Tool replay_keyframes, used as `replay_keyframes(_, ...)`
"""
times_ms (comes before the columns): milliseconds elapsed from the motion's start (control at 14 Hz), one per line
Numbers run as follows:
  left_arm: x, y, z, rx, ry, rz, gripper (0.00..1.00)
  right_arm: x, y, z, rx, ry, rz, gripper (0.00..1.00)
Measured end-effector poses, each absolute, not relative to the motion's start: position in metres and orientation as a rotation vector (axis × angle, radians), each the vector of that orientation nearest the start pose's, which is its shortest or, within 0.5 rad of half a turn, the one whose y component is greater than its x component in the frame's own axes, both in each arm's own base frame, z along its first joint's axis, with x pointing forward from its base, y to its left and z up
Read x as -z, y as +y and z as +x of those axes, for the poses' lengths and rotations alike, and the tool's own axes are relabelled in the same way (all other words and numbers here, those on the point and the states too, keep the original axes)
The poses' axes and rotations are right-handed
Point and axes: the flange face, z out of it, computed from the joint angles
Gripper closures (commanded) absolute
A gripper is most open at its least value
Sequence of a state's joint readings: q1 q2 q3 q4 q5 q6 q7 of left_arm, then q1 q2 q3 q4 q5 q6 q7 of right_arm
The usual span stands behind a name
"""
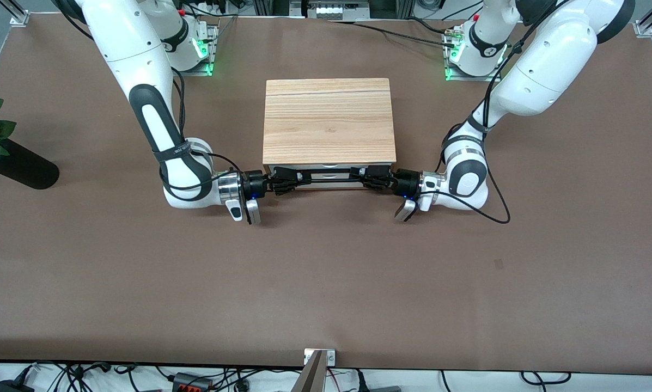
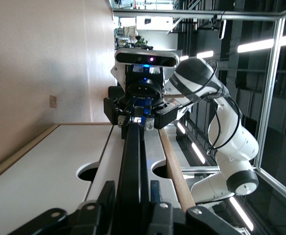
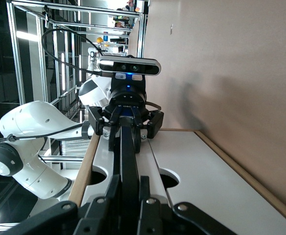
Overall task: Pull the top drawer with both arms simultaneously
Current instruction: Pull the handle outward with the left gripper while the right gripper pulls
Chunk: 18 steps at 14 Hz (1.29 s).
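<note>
The top drawer (image 1: 304,166) is the narrow white front under the cabinet's striped-wood top (image 1: 328,120); it looks level with the cabinet face. Its long black bar handle (image 1: 328,176) runs across that front. My right gripper (image 1: 292,180) is shut on the handle's end toward the right arm. My left gripper (image 1: 365,177) is closing on the end toward the left arm. In the left wrist view my left gripper (image 2: 131,196) is closing on the handle (image 2: 133,156), and the top drawer (image 2: 154,155) lies beside it. In the right wrist view my right gripper (image 3: 129,193) clasps the handle (image 3: 128,156).
The lower white drawer front (image 1: 331,185) lies under the handle. A black vase with a red rose (image 1: 18,163) lies at the right arm's end of the table. The brown table (image 1: 326,283) stretches toward the front camera from the cabinet.
</note>
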<state>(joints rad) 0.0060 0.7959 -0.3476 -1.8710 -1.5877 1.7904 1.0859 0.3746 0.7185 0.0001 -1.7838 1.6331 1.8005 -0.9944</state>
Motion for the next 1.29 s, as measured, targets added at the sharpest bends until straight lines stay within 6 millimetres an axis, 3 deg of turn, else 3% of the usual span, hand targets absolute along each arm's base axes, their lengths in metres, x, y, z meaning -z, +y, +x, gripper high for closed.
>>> replay_keyframes(786,-0.140,-0.280,0.541,0.070,-0.025,1.503,0.89,-0.174,0.308,0.565,-0.067,-0.212,-1.710,0.92)
replay_keyframes(1286,-0.143,-0.278,0.571,0.004,-0.026,1.520,0.89,-0.176,0.308,0.595,-0.004,-0.219,-1.711,0.90)
